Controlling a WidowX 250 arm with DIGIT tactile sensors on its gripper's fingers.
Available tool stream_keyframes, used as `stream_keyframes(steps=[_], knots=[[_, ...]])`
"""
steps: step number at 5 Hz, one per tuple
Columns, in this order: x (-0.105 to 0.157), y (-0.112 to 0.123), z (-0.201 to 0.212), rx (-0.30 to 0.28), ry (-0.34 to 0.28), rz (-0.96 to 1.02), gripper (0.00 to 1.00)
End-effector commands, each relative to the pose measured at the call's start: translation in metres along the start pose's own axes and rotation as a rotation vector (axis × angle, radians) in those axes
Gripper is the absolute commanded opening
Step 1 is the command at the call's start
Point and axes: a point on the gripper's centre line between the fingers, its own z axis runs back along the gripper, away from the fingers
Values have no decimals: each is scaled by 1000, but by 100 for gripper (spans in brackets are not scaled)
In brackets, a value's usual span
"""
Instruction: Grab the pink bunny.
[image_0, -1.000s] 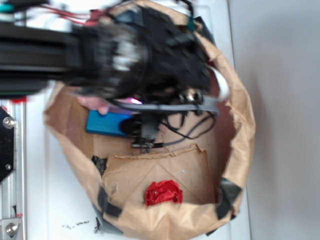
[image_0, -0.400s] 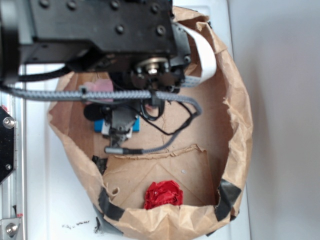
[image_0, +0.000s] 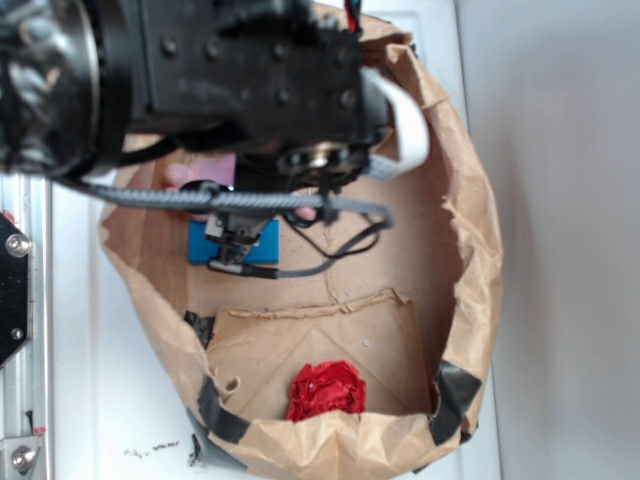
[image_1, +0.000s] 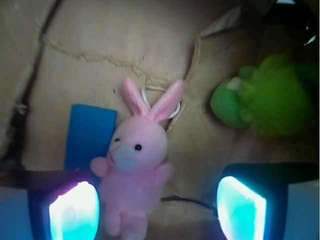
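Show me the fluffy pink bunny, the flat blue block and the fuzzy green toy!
fluffy pink bunny (image_1: 137, 150), wrist view, on its face.
flat blue block (image_1: 89, 134), wrist view, on its top face.
fuzzy green toy (image_1: 265, 102), wrist view, on its furry body.

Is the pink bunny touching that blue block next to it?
Touching. The wrist view shows the pink bunny lying against the blue block: its head and arm overlap the block's edge with no gap visible.

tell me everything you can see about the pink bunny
The pink bunny is a fluffy pale-pink plush with two long upright ears, dark eyes and a white muzzle. It lies face up on the brown paper, against the blue block, between the open gripper fingers and nearer one of them, ungrasped.
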Motion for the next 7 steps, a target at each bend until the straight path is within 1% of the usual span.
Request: stream_keyframes(steps=[1,2,3,4,5,6,7], knots=[[-12,-17,-13,31,-69,-130,100],[-20,-28,-20,27,-41,-225,100],[-32,-40,-29,104,-34,-319,100],[-33,-44,-35,135,-42,-326,100],[-26,-42,-32,115,-46,-293,100],[-29,-47,-36,134,-51,-292,100],[-30,-56,-49,176,-55,-268,100]])
